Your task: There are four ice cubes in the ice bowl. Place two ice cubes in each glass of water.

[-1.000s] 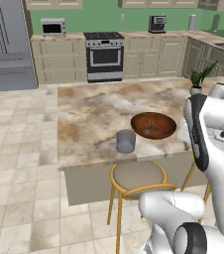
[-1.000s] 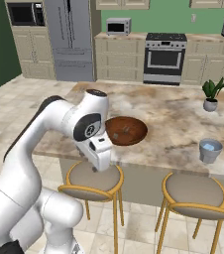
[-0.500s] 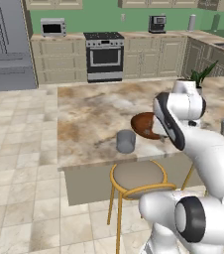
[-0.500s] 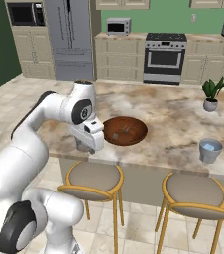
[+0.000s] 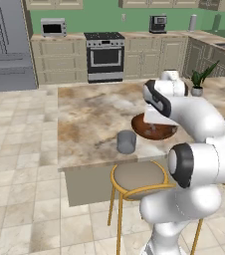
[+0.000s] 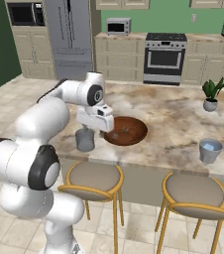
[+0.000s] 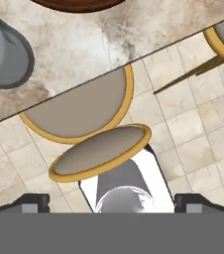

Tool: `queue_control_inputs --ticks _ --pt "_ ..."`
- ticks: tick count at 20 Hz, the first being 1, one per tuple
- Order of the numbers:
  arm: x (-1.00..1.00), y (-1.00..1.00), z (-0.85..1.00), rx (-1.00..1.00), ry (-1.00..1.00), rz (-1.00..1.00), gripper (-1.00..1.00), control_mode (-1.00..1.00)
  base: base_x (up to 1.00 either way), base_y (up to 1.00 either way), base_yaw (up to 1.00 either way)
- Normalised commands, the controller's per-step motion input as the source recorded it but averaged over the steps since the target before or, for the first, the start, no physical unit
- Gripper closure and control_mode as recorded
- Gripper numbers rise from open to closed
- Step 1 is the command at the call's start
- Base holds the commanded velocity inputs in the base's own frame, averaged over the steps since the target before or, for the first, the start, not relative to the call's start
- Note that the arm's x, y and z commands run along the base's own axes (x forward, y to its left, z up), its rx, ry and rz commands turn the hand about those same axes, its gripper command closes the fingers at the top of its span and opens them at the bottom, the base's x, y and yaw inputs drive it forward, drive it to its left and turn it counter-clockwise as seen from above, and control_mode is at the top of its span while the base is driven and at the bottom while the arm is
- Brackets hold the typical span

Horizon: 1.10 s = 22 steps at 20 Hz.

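The tabletop (image 6: pixel 178 116) is brown and cream marble, in a green kitchen with a stove (image 6: pixel 163 58) and fridge (image 6: pixel 68 34). The ice bowl (image 6: pixel 126 130) sits between two glasses (image 6: pixel 84 139) (image 6: pixel 210 150). The claw (image 7: pixel 112 202) hangs wide open, holding nothing.

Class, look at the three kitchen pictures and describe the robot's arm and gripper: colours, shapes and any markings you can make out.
The arm is built of fat, rounded, glossy white segments joined by dark, near-black rings at the joints. It ends in a boxy white hand. The gripper has two small dark finger tips. No cables or lettering are visible.
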Motion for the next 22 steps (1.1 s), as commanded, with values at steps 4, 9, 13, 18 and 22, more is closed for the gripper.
queue_control_inputs --ticks 4,9,13,18,22 --pt "0.53 -0.48 -0.09 0.22 0.00 0.05 -1.00 -1.00 0.00 0.00 0.00" --pt "0.32 -0.36 -0.28 0.26 -0.01 0.00 -1.00 -1.00 0.00 0.00 0.00" --pt "0.52 -0.05 -0.27 0.15 -0.01 0.00 -1.00 -1.00 0.00 0.00 0.00" --pt "0.66 0.14 -0.22 0.02 0.00 0.00 -1.00 -1.00 0.00 0.00 0.00" --pt "0.54 0.04 -0.37 -0.01 0.00 0.00 -1.00 -1.00 0.00 0.00 0.00"
